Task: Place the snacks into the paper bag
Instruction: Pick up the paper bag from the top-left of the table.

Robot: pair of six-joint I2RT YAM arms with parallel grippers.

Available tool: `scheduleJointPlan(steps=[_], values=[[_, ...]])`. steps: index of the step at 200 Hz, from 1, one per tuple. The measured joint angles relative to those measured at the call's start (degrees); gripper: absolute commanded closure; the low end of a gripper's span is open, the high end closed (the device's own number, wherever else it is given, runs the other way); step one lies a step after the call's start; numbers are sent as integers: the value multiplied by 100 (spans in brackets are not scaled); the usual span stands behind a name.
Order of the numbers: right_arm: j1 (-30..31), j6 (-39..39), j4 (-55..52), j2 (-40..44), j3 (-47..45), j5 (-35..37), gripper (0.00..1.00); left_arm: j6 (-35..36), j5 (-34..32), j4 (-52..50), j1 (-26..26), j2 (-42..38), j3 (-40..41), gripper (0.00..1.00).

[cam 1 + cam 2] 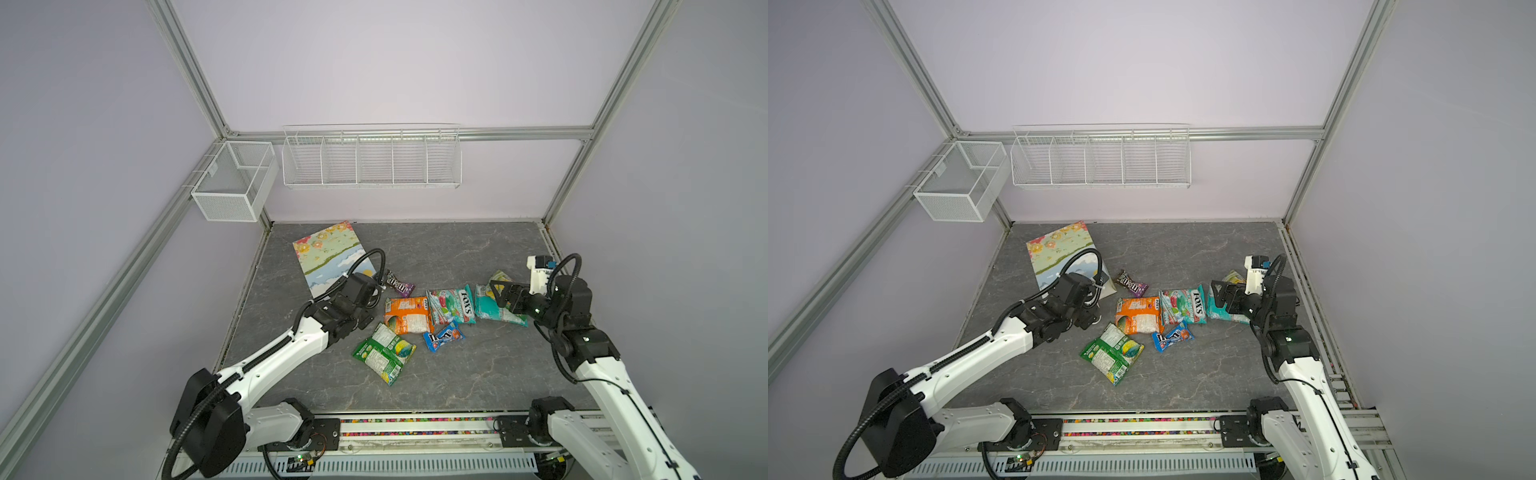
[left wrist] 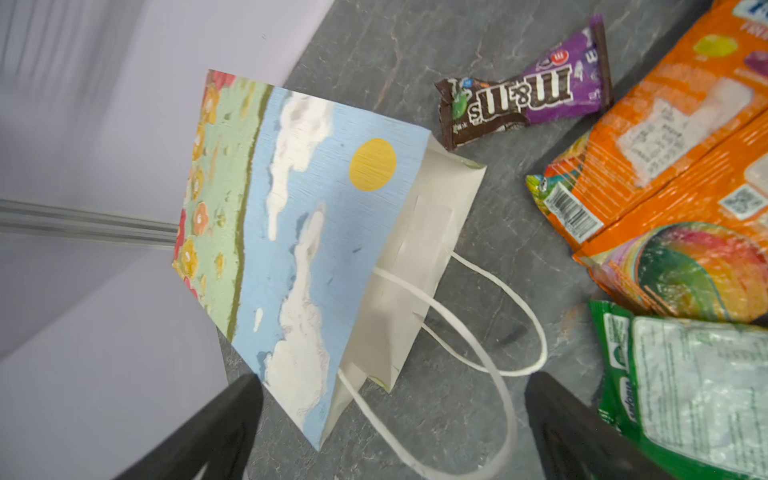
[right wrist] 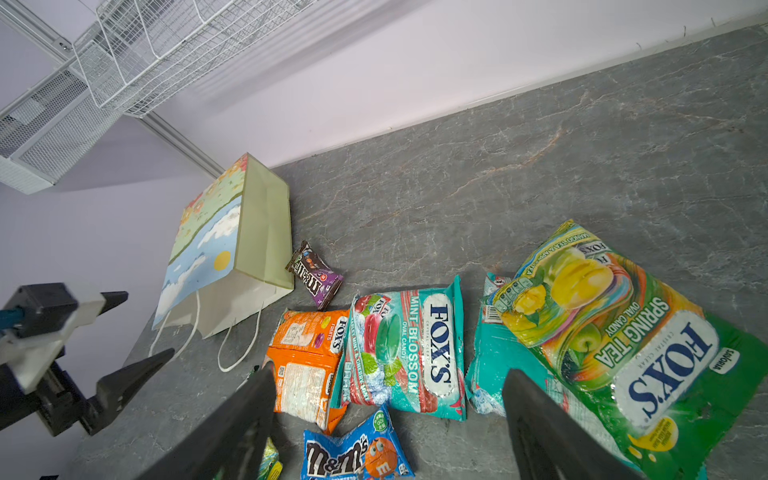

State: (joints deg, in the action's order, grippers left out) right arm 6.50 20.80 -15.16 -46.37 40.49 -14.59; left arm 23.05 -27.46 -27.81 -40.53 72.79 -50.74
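The left pincer (image 2: 392, 380) is hovering wide open and empty, with the bag (image 2: 316, 232) lying on its side just ahead, mouth facing it, likely so it can be lifted open. The right pincer (image 3: 388, 370) is gaping empty over the snacks (image 3: 411, 353), all lying outside.

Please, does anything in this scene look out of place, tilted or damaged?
The paper bag lies on its side instead of standing upright, with the brown-purple M&M's pack beside its open mouth. The orange pouch looks crumpled and folded. Nothing appears spilled.
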Motion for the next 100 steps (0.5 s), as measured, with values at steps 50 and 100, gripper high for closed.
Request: scheduleJointPlan(steps=[50,100], values=[[0,-22,-4,157,-109,33,12,195,-433,190,-79,518,13,1],[0,-15,17,153,-205,46,12,433,-1410,894,-118,1661,22,1]])
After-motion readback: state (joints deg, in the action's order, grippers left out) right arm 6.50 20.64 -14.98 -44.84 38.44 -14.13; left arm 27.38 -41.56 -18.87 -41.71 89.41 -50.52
